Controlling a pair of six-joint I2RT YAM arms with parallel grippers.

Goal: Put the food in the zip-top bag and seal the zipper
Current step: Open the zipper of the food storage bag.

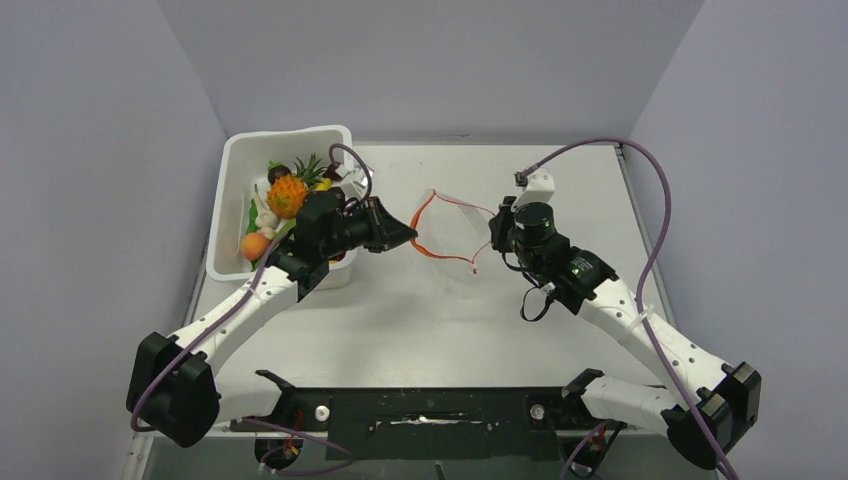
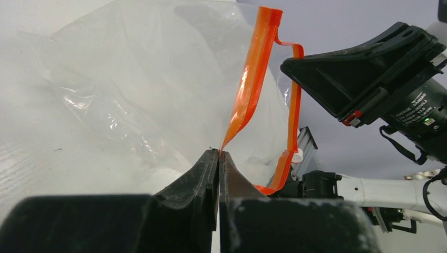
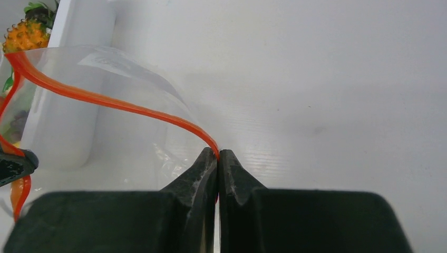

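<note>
The clear zip-top bag (image 1: 455,232) hangs between my two grippers above the table's middle, its mouth held open. Its red-orange zipper (image 1: 424,212) rims the mouth and shows in the left wrist view (image 2: 248,89) and the right wrist view (image 3: 116,103). My left gripper (image 1: 412,236) is shut on the zipper's left side (image 2: 218,151). My right gripper (image 1: 494,228) is shut on the zipper's right side (image 3: 217,153). The food lies in the white tub (image 1: 232,165): a pineapple (image 1: 287,195), a red-orange round fruit (image 1: 255,246), a green pod (image 1: 252,215). I see no food inside the bag.
The white tub stands at the table's left, under my left arm, and shows in the right wrist view (image 3: 79,63). Grey walls close the left, back and right sides. A black rail (image 1: 430,410) runs along the near edge between the arm bases.
</note>
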